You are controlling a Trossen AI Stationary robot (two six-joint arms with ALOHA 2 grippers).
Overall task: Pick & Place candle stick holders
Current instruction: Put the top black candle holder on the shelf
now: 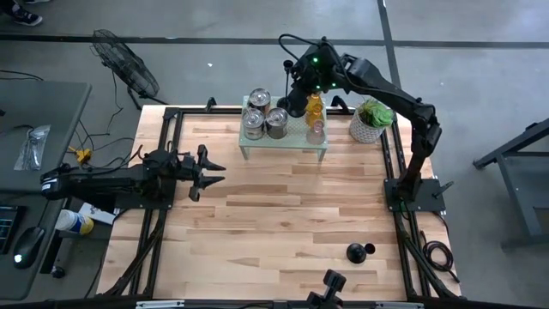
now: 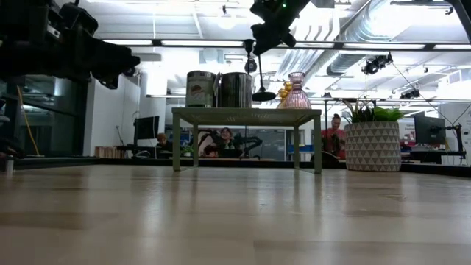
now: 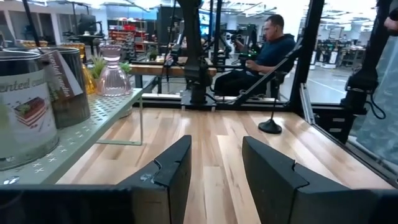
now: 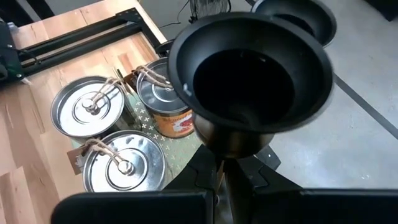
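Above the pale green perforated metal rack (image 1: 284,137) at the far side of the table, the right gripper (image 1: 296,96) hung with its fingers clamped shut on the slim stem of a black round-based candle stick holder (image 4: 249,81). From its wrist camera the holder's dark candle cup loomed large in the view, turned towards the lens, and the stick was carried roughly upright, base down. My guess was that it was held high like this to clear the things already crowded on the rack before being set down among them.

On the rack stood three shiny silver metal tins (image 1: 265,116) with tied lids, and at the rack's end nearer the green plant in a white patterned pot (image 1: 371,120), an amber glass holder (image 1: 315,106) and a pale pink glass holder (image 1: 316,130). Well away from the rack, near the table's front edge, another black holder (image 1: 358,251) stood upright on the wood, likely waiting its turn.

The left gripper (image 1: 206,172) waited off to the rack's left, jaws partly apart and holding nothing.
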